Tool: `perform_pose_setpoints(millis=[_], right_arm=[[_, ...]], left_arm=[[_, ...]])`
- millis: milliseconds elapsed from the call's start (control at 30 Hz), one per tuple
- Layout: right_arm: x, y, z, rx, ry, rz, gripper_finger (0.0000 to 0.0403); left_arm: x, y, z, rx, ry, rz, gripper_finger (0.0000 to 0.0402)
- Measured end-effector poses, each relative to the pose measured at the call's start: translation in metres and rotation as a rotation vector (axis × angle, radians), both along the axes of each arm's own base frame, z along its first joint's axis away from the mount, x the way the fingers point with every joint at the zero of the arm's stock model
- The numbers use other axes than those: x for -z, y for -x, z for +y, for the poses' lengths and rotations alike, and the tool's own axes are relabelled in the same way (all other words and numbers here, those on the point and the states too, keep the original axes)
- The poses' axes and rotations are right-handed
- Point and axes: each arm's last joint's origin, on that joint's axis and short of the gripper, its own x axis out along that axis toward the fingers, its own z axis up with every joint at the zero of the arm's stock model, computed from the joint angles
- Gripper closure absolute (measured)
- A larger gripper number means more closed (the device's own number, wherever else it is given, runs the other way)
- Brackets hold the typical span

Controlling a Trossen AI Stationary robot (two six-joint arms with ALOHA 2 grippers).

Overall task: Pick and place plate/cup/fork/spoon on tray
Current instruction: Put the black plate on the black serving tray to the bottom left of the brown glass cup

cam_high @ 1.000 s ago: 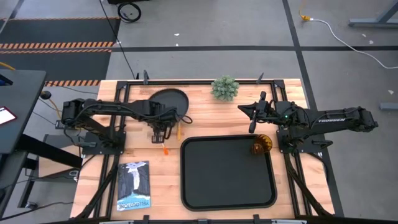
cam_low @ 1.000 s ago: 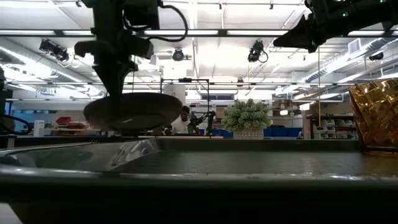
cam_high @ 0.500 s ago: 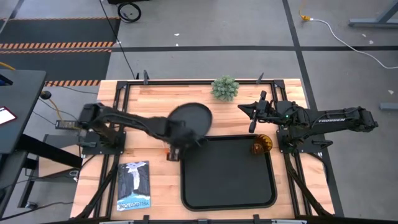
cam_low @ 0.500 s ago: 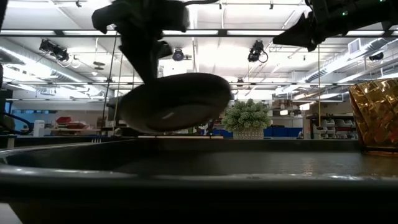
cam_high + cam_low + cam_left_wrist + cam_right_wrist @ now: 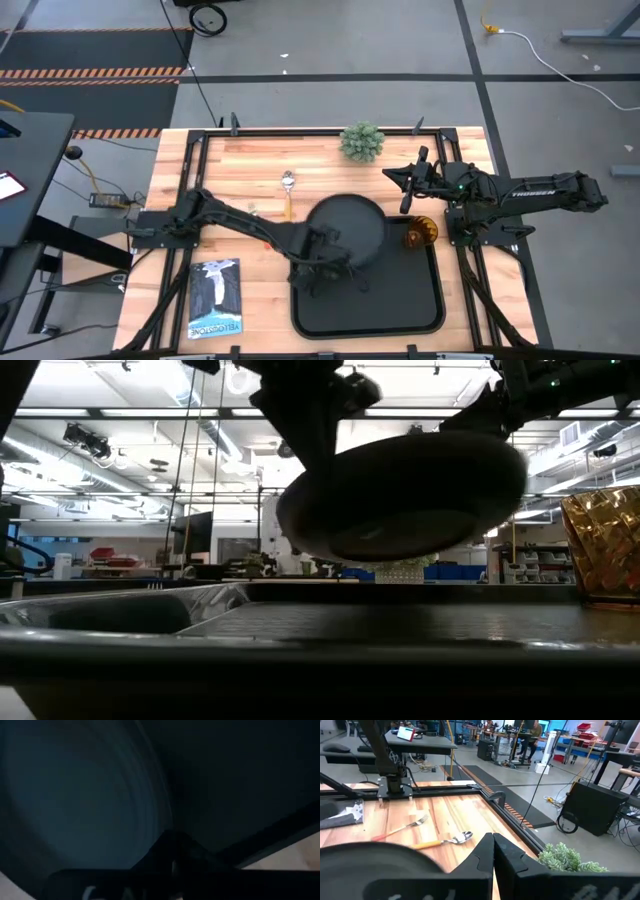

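Since the earlier frames the plate point(image 5: 347, 228) has been carried from the bare wood at the back of the table to a spot above the tray point(image 5: 368, 320), over its back edge. It is held by its rim in the left gripper point(image 5: 322, 252), whose fingers are closed on it, and in the low view it is seen tilted and clear of the tray floor.

The right gripper point(image 5: 403, 187) is parked near the back right of the table, beside the small green plant point(image 5: 361, 141); its two fingers seem pressed together in the right wrist view.

"TROSSEN" can be read in white on the right arm. A booklet point(image 5: 215, 298) lies left of the tray — its title reads "YELLOWSTONE".

The ribbed amber cup point(image 5: 420, 232) is set in the tray's back right corner. The spoon point(image 5: 287, 194) is left on the wood behind the plate. The fork point(image 5: 400, 828) shows best in the right wrist view — beside the spoon, silver with an orange handle.
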Motion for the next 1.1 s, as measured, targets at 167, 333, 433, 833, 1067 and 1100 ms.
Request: perform_pose_setpoints(millis=[167, 333, 433, 833, 1067, 1100], right_arm=[[0.002, 0.002, 0.000, 0.001, -0.003, 0.026, 0.0394], [0.003, 0.003, 0.000, 0.000, -0.001, 0.040, 0.0394], [0.001, 0.005, 0.000, 0.000, 0.000, 0.029, 0.0394], [-0.002, 0.008, 0.001, 0.000, 0.002, 0.003, 0.0394], [-0.002, 0.008, 0.001, 0.000, -0.003, 0.003, 0.0394], [-0.002, 0.008, 0.001, 0.001, -0.007, 0.002, 0.0394]], left_arm=[[0.010, -0.003, -0.022, 0.093, 0.009, 0.026, 0.0391], [0.019, 0.000, -0.049, 0.267, -0.067, 0.007, 0.0391], [0.028, 0.004, -0.061, 0.366, -0.104, 0.033, 0.0391], [0.050, -0.003, -0.090, 0.710, -0.277, -0.034, 0.0388], [0.061, -0.008, -0.085, 0.823, -0.318, 0.004, 0.0387], [0.062, -0.009, -0.082, 0.821, -0.317, 0.002, 0.0387]])
